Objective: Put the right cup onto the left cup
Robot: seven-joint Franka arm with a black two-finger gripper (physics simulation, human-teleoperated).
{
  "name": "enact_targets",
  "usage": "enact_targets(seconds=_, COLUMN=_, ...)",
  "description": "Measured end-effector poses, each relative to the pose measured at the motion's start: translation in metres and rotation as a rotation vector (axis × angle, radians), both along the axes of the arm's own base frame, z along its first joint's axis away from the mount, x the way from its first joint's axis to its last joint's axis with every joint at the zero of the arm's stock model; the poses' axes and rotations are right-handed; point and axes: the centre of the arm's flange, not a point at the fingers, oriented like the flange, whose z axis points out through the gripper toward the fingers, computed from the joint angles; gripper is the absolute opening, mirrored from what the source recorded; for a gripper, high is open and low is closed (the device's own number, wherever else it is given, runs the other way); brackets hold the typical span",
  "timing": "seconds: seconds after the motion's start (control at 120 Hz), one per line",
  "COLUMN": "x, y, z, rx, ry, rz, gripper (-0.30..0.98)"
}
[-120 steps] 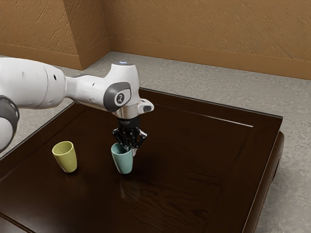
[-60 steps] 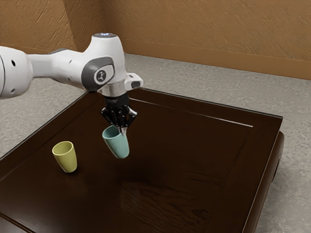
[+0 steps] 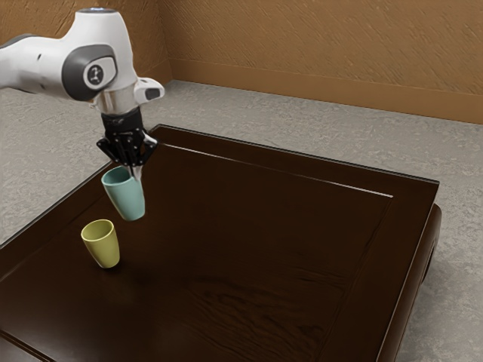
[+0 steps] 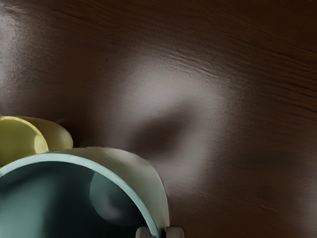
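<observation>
Interior, one room; domestic in look, exact kind uncertain. Walls (image 3: 317, 45): orange-brown, rough textured finish, meeting at a corner; smoother band (image 3: 302, 89) along the foot. Floor (image 3: 317, 132): mottled grey, stone-like or concrete-like. Table (image 3: 264, 234): dark brown wood, polished, framed border, grain showing, rounded side piece (image 3: 431, 245) below the top; styled as household furniture, living-room sort.

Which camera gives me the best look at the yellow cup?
The exterior view: the yellow cup shows whole there, upright on the table. The wrist view cuts it off, partly behind the teal cup.
</observation>
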Motion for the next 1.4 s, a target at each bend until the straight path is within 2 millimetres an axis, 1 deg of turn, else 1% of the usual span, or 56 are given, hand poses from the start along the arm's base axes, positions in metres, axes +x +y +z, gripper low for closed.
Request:
enact_targets(seconds=0.192, x=-0.02, y=0.063, z=0.005, rx=0.021, ry=0.015, rz=0.11, gripper=-0.1)
enact_targets(seconds=0.267, x=-0.031, y=0.076, z=0.002, rx=0.028, ry=0.026, rz=0.137, gripper=-0.1)
enact_targets(seconds=0.342, x=-0.04, y=0.079, z=-0.009, rx=0.029, ry=0.051, rz=0.143, gripper=-0.1)
enact_targets(seconds=0.442, x=-0.046, y=0.077, z=-0.024, rx=0.028, ry=0.079, rz=0.137, gripper=-0.1)
enact_targets(seconds=0.592, x=-0.045, y=0.08, z=-0.029, rx=0.027, ry=0.081, rz=0.138, gripper=-0.1)
enact_targets(seconds=0.642, x=-0.042, y=0.08, z=-0.03, rx=0.026, ry=0.079, rz=0.136, gripper=-0.1)
enact_targets(seconds=0.717, x=-0.031, y=0.08, z=-0.029, rx=0.022, ry=0.072, rz=0.129, gripper=-0.1)
enact_targets(seconds=0.808, x=-0.017, y=0.076, z=-0.031, rx=0.017, ry=0.068, rz=0.114, gripper=-0.1)
enact_targets(seconds=0.958, x=-0.001, y=0.069, z=-0.034, rx=0.013, ry=0.065, rz=0.092, gripper=-0.1)
enact_targets(seconds=1.092, x=0.003, y=0.066, z=-0.036, rx=0.012, ry=0.066, rz=0.081, gripper=-0.1)
enact_targets(seconds=1.225, x=0.001, y=0.074, z=-0.033, rx=0.014, ry=0.061, rz=0.093, gripper=-0.1)
enact_targets(seconds=1.4, x=-0.003, y=0.096, z=-0.034, rx=0.013, ry=0.063, rz=0.131, gripper=-0.1)
